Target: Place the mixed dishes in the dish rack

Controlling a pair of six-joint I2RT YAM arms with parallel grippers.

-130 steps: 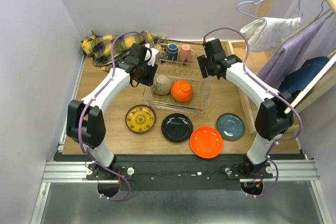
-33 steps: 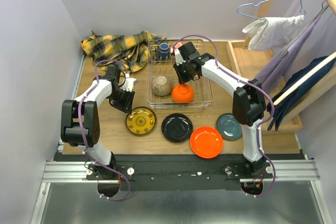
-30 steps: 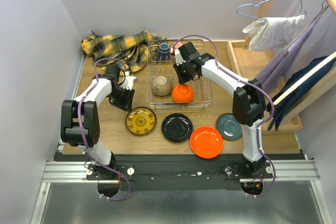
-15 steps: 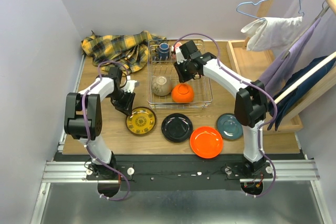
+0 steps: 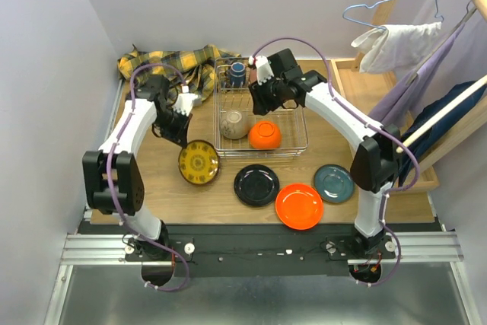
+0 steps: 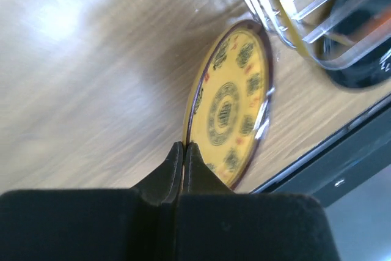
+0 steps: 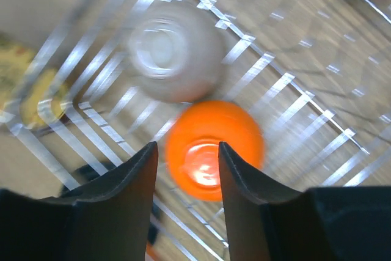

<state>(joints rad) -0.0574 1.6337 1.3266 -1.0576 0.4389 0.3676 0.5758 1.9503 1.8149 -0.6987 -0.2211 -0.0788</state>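
Silver wire formed the dish rack [image 5: 295,121], which stood at the far middle of the wooden table [image 5: 156,197]. Inside it I saw a beige bowl [image 5: 234,123] and an orange bowl [image 5: 263,134] side by side in the near part. Both looked upside down. A blue cup [image 5: 238,72] stood at the far left corner.

The right gripper [image 7: 186,148] hung above the orange bowl with its fingers apart and nothing between them. The left gripper [image 6: 183,149] had its fingers pressed together on the rim of the yellow patterned plate [image 5: 199,162], which was tilted just near-left of the rack. The rack's low near wall and the two bowls lay between this plate and the far part of the rack.

On the near side of the rack, a black plate [image 5: 256,185], an orange plate [image 5: 299,205] and a teal plate [image 5: 333,183] lay flat in a row. A plaid cloth [image 5: 163,66] was crumpled to the left of the rack.
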